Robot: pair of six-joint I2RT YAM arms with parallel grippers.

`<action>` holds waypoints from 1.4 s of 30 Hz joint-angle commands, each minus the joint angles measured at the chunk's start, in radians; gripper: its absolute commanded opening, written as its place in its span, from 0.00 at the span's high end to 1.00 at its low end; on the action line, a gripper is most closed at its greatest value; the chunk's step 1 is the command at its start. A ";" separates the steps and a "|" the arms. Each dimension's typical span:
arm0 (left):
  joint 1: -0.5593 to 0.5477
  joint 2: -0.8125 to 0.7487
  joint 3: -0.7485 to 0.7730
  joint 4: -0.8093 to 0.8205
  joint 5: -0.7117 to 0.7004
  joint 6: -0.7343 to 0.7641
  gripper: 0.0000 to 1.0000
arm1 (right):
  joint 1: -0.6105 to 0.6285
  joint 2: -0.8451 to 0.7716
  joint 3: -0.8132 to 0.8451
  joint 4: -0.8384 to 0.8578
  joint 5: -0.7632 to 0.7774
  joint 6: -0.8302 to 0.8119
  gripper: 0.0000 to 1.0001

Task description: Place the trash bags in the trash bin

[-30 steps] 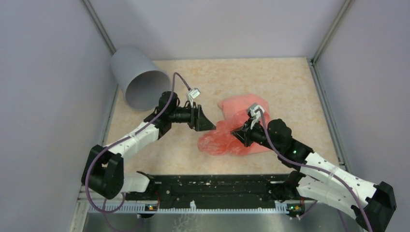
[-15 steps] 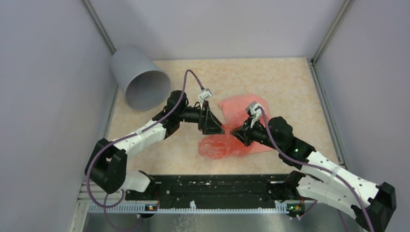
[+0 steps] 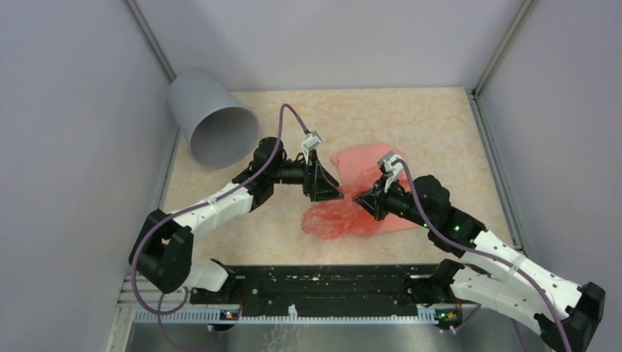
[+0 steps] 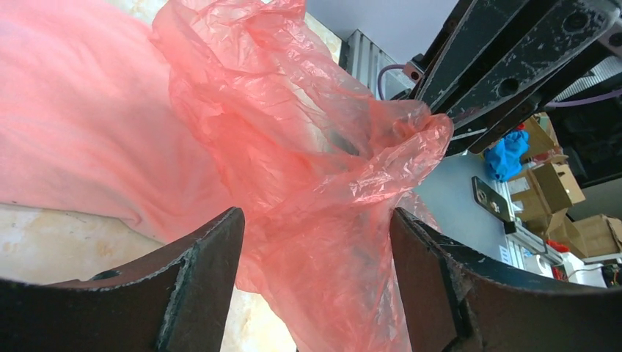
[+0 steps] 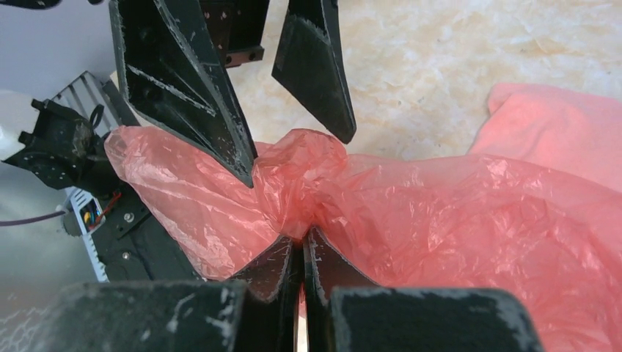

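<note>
Tabletop (image 3: 440,125) of pale marbled board carried everything. The bin (image 3: 213,121) sat in its far left corner, tipped so that its mouth faced the arms; whether it lay flat or leaned on the wall could not be told, and no pink showed inside it. The bags (image 3: 364,163) lay well apart from the bin, right of centre, one fairly flat on the far side and another crumpled and partly raised nearer the bases.

The right gripper (image 5: 302,238) had its fingers pressed together on a bunched ridge of the crumpled bag, holding that fold up. The left gripper (image 4: 315,220) faced it with fingers spread wide, one on either side of the same bunch, the film between them but not squeezed.

By these views the step in hand was a handover, or a two-handed gather, with no bag in the bin yet. The next move called for the left fingers to close on the bunch just beside the right's pinch, then a carry across to the bin's mouth. Loose film would likely trail and catch on the rim, so the bunch needed to go in deep.
</note>
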 commanded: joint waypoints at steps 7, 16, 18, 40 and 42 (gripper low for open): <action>-0.050 0.016 0.035 0.185 0.142 -0.029 0.39 | -0.004 0.045 0.201 -0.111 0.170 0.020 1.00; -0.061 -0.036 0.108 -0.055 -0.121 0.006 1.00 | -0.003 0.110 0.211 -0.170 0.357 0.035 1.00; -0.061 -0.053 0.112 -0.078 -0.152 -0.002 1.00 | -0.003 0.139 0.194 -0.176 0.442 0.062 1.00; -0.053 -0.079 0.215 -0.539 -0.662 -0.034 1.00 | 0.013 0.310 0.390 -0.344 0.513 0.136 0.39; -0.050 -0.071 0.230 -0.554 -0.677 -0.035 1.00 | 0.033 0.285 0.402 -0.358 0.479 0.136 0.33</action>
